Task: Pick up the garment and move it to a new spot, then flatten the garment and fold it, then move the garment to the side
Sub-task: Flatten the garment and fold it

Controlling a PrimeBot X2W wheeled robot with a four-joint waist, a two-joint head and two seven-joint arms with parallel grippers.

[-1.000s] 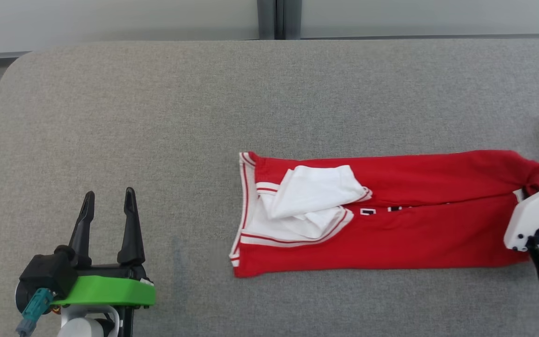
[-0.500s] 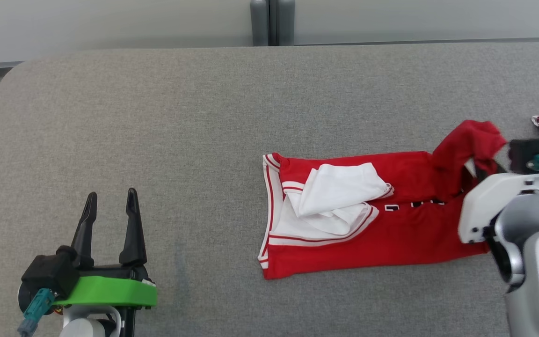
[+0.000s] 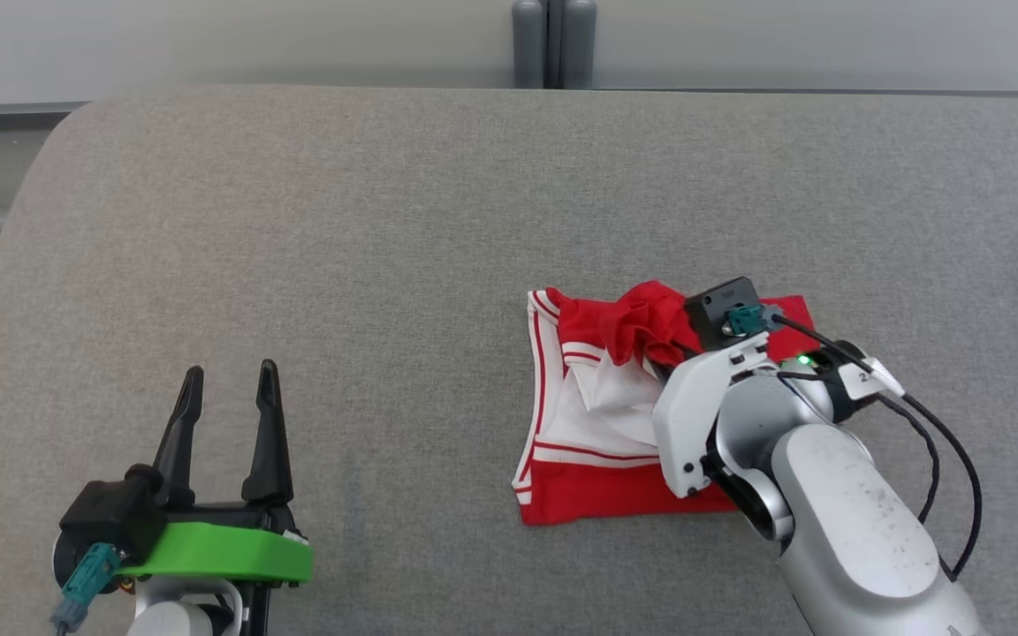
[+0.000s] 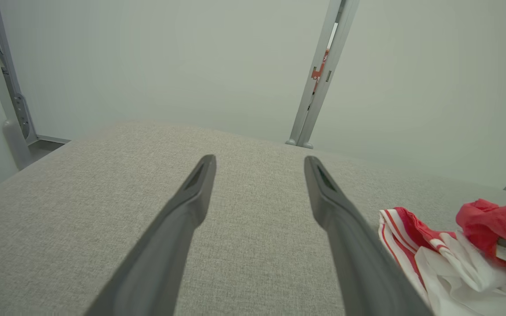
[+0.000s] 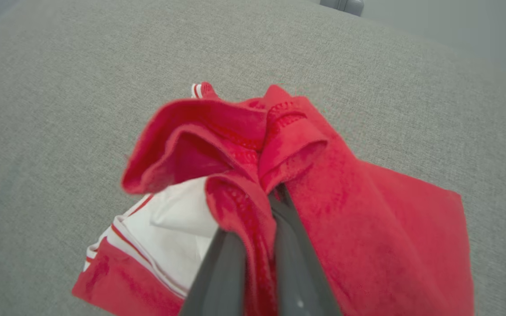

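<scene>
The right gripper (image 5: 275,210) is pinching a bunched red edge of the red-and-white jersey (image 3: 593,433), its fingers clamped together on the cloth. It is holding that edge above the white-trimmed end while the garment is lying half doubled near the middle of the grey padded table (image 3: 341,221). The left gripper (image 3: 228,375) is waiting, fingers apart, well off to the left. The likely risk: on release the gathered fabric could land crumpled, or a pull could be dragging the lower layer askew and spoiling the fold.

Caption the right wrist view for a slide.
Right end effector pinches a bunched red edge of the garment over the grey surface.
</scene>
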